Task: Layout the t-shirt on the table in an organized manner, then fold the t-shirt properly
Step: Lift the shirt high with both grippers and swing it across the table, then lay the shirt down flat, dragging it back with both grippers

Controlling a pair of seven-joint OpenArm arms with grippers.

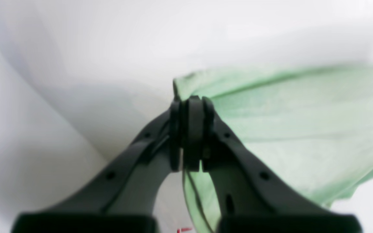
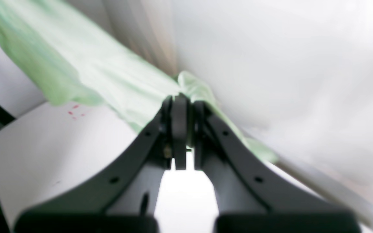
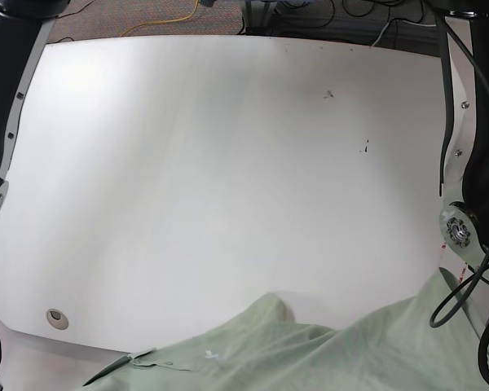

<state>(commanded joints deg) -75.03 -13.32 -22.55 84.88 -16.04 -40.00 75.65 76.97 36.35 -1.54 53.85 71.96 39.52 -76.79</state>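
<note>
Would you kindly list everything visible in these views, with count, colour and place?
t-shirt: one, pale green, near edge of the base view, lifted at both ends
table: one, white, filling the base view
grommet hole: one, grey, table's near corner on the base view's left
cables: several, yellow and dark, on the floor beyond the table
left claw: one, dark, shut on a shirt edge
right claw: one, dark, shut on a shirt edge

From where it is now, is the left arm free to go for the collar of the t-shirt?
Probably not yet: the left gripper is shut on an edge of the t-shirt, so it would have to let go first. The collar can't be made out in the bunched cloth.
</note>
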